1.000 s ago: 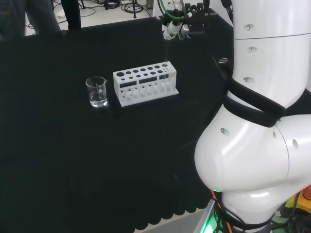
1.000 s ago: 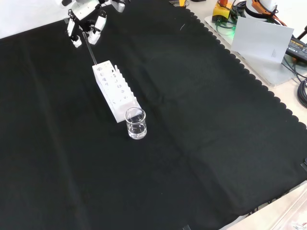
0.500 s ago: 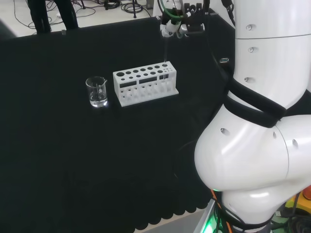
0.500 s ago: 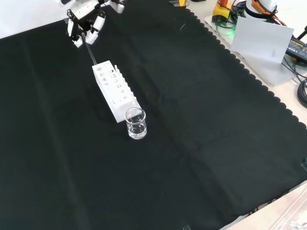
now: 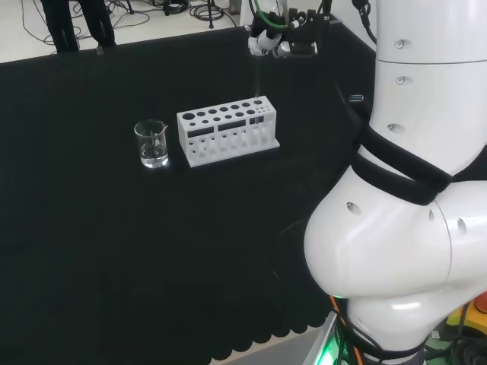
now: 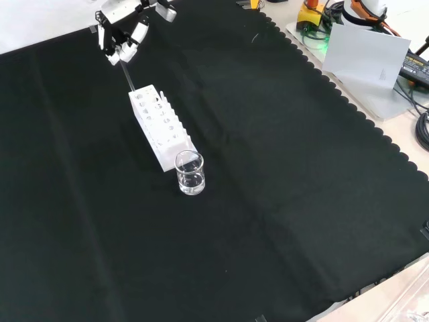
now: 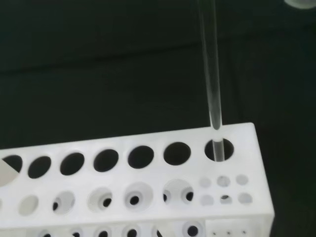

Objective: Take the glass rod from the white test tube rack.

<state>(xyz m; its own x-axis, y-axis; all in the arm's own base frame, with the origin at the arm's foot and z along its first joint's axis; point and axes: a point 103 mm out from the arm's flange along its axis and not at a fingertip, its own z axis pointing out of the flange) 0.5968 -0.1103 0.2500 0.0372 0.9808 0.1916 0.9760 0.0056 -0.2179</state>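
glass rod upright, lower end in end hole of white test tube rack. hand fingers curled around rod top. step: lifting out. next move needs straight rise until tip clears hole.

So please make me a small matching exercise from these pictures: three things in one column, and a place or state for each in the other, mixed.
Things:
1. glass rod
2. beaker
3. hand

Places or states:
A. stands on the cloth at one end of the white test tube rack
B. above the rack's other end, fingers closed round the rod's top
C. upright, lower end in a corner hole of the rack

Pairs: 1-C, 2-A, 3-B
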